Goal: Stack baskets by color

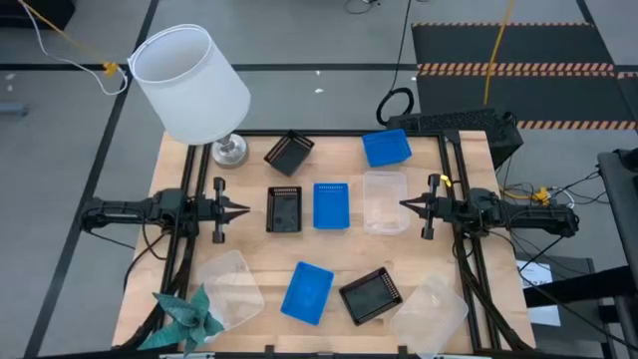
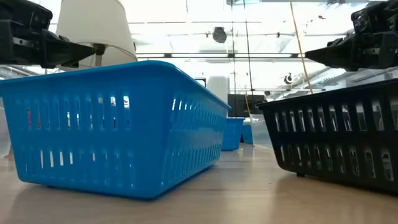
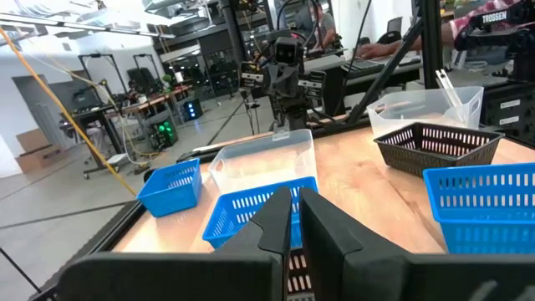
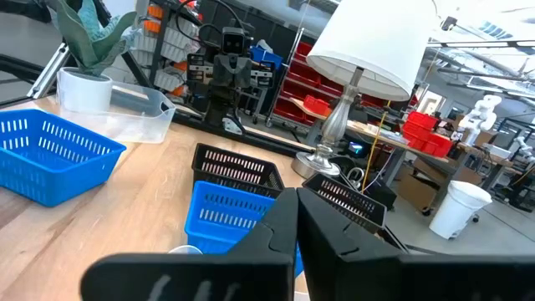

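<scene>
Nine baskets rest flat on their bottoms on the wooden table [image 1: 249,264]. The three black ones are at the far middle [image 1: 289,152], the centre [image 1: 284,209] and the near right [image 1: 371,296]. The blue ones are at the far right [image 1: 387,148], the centre [image 1: 331,205] and the near middle [image 1: 307,292]. The clear ones are right of centre [image 1: 385,201], near left [image 1: 231,289] and near right [image 1: 431,311]. My left gripper [image 1: 242,209] is shut, level, just left of the centre black basket. My right gripper [image 1: 406,205] is shut, with its tip over the clear basket's right rim.
A lamp with a white shade [image 1: 189,85] and a metal base [image 1: 229,150] stands at the far left corner. A teal potted plant [image 1: 184,317] sits at the near left corner. Black frame rails [image 1: 469,269] run along the left and right sides of the table. Bare wood shows between the rows of baskets.
</scene>
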